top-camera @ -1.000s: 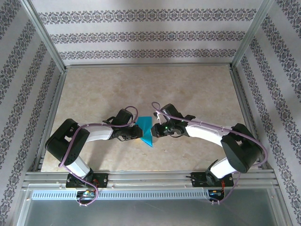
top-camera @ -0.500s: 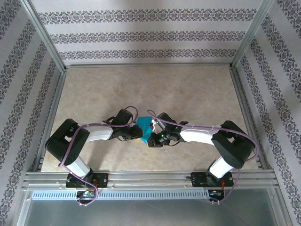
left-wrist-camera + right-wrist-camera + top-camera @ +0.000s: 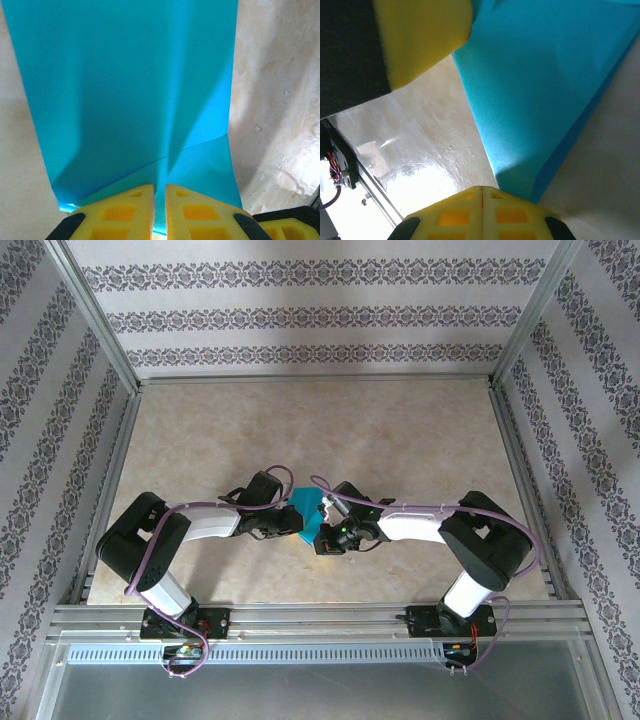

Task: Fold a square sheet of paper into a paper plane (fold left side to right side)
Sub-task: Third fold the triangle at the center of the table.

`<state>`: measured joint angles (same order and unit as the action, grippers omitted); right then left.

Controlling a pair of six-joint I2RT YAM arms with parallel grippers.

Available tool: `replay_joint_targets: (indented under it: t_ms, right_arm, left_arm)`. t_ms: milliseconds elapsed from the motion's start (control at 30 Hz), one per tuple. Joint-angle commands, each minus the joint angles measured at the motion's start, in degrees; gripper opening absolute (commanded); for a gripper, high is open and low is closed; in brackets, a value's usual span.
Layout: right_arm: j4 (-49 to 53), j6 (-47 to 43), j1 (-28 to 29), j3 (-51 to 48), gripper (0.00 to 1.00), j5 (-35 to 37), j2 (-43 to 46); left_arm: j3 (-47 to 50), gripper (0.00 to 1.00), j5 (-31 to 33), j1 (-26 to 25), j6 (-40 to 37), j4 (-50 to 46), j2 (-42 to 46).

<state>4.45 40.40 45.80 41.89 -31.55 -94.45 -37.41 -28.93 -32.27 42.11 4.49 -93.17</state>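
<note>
- Top view: the right gripper (image 3: 322,540), clenched and empty, has come down and toward the near side of the table (image 3: 330,430) onto the near point of the square sheet of paper (image 3: 307,503). It now covers a tip that lay bare a second ago. The left gripper (image 3: 292,524) has not moved.
- Left wrist: its fingers (image 3: 120,212) pinch the sheet's raised crease, anchoring it.
- Right wrist: the closed fingers (image 3: 455,215) sit at the paper's corner, probably to press a fold flat. The dart looks far from finished.
</note>
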Motion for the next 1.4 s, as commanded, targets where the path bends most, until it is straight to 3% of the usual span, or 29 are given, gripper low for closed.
replay_joint_targets:
  t_ms: [0,900,1367]
  right_arm:
    - [-0.16,0.33,-0.01,0.30,0.00,0.61,-0.73]
    - [2.38,2.04,-0.34,-2.22,0.00,-0.27,-2.32]
    - [9.22,1.61,-0.42,-4.30,0.00,0.70,7.66]
  left_arm:
    - [0.58,0.16,3.36,-0.95,-1.07,-4.68,-2.02]
    - [0.58,0.16,4.17,-0.95,-1.06,-5.48,-1.93]
    - [0.34,0.15,4.07,-0.95,-0.89,-5.54,-1.84]
